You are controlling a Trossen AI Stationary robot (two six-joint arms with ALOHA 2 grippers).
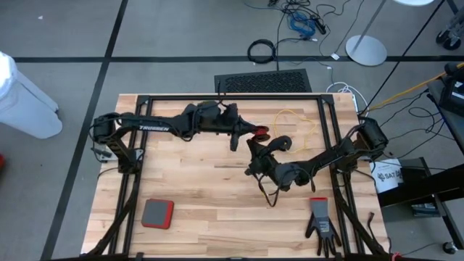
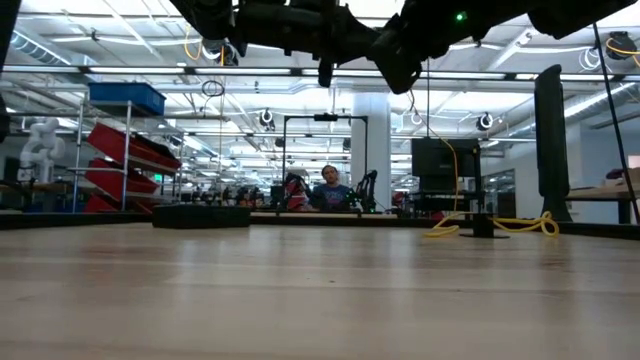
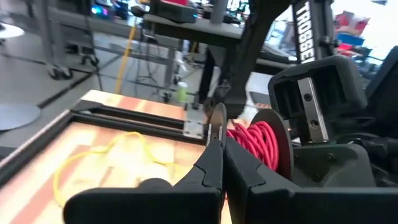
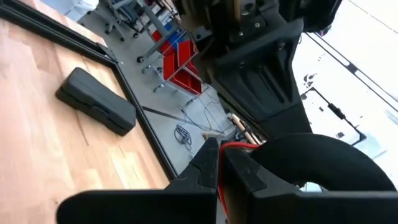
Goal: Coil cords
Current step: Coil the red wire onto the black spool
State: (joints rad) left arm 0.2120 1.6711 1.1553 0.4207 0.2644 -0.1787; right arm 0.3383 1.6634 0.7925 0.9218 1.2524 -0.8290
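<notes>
A black reel wound with red cord hangs in the air over the table's middle, between my two grippers; in the high view the red coil shows there. My left gripper comes from the left, is shut, and meets the reel. My right gripper comes from the right and is shut, with red cord between its fingers, beside the reel's round black side. A thin yellow cord lies loose on the table's far right part; it touches neither gripper. My left gripper seems to pinch a thin disc edge of the reel between its two fingertips, coming level from the table's left. The reel is lifted clear of the table. My right gripper pinches the red cord between its fingers where it leaves the reel, also clear of the table.
A red and grey pad lies near the front left and a black glove near the front right. A black metal frame borders the table. Beyond the far edge a person sits in the room.
</notes>
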